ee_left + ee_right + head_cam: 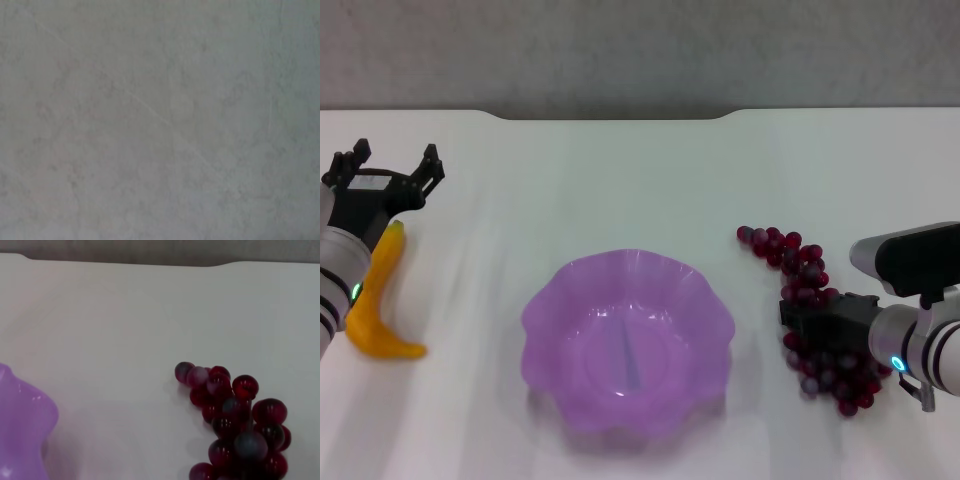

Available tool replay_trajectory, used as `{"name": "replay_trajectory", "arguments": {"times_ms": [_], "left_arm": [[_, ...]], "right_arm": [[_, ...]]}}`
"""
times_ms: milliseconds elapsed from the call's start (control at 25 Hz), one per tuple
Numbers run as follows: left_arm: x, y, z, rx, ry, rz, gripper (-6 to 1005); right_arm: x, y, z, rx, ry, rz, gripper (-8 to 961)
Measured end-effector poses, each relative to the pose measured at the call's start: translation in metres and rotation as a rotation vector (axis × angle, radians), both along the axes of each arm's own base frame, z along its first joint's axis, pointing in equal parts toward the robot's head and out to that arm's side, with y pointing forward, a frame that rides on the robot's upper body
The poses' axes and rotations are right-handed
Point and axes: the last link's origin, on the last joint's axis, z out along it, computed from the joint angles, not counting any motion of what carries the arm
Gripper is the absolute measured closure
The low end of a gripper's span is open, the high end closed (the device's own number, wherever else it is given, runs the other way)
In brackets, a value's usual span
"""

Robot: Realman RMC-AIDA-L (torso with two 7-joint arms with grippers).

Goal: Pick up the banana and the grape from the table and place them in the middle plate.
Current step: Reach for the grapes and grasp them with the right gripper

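Note:
The banana [377, 298] lies on the table [620, 180] at the far left, its upper end just below my left gripper [392, 168], which is open and empty above the table. The grape bunch [802, 270] lies at the right. My right gripper [820, 322] is low over the middle of the bunch. The right wrist view shows the bunch's far end [235, 415] and no fingers. The purple middle plate [535, 320] stands empty in the centre, and its edge shows in the right wrist view [20, 425]. The left wrist view shows only bare pale surface.
The table's far edge [620, 115] runs along a grey wall. Bare tabletop lies between the plate and each fruit.

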Motion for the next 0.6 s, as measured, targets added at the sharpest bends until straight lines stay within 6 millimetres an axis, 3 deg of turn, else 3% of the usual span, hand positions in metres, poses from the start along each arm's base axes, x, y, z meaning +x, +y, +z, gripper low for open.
{"name": "replay_trajectory", "arguments": {"times_ms": [600], "left_arm": [[-0.0003, -0.0001, -0.0002, -0.001, 0.000, 0.002, 110]], "right_arm": [[-0.0018, 0.0006, -0.0009, -0.009, -0.007, 0.011, 403]]}}
